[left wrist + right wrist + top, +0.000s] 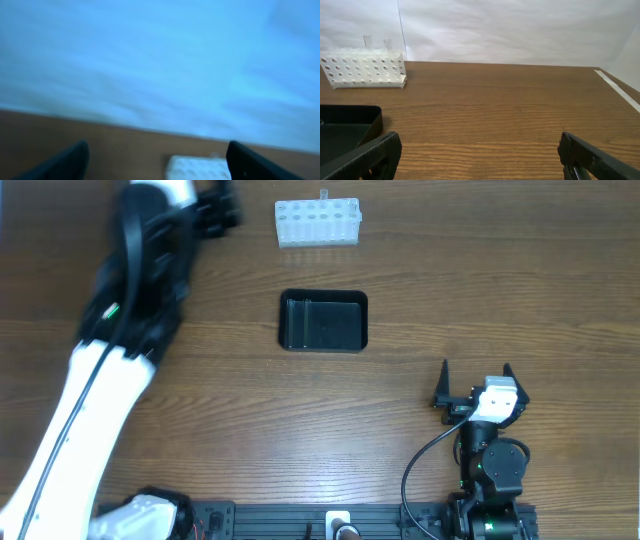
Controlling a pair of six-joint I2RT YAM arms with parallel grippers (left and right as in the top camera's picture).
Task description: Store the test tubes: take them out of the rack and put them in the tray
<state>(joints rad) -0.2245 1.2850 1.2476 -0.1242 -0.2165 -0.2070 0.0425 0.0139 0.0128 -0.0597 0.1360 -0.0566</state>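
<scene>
The white test tube rack (318, 224) stands at the far middle of the table, with clear tubes (368, 41) sticking up from its back row. In front of it sits the black tray (350, 305), where something clear seems to lie along the left side. My left gripper (222, 210) is raised at the far left, beside the rack (199, 168). Its fingers (67, 161) are spread wide and hold nothing. Near the front right, my right gripper (476, 370) rests open and faces the rack (365, 71) and tray (350, 116) from a distance.
The wooden table (500, 280) is bare to the right of the tray and across the front. A white backdrop (510, 30) closes off the far side. A pale strip (617, 90) runs along the table's right edge.
</scene>
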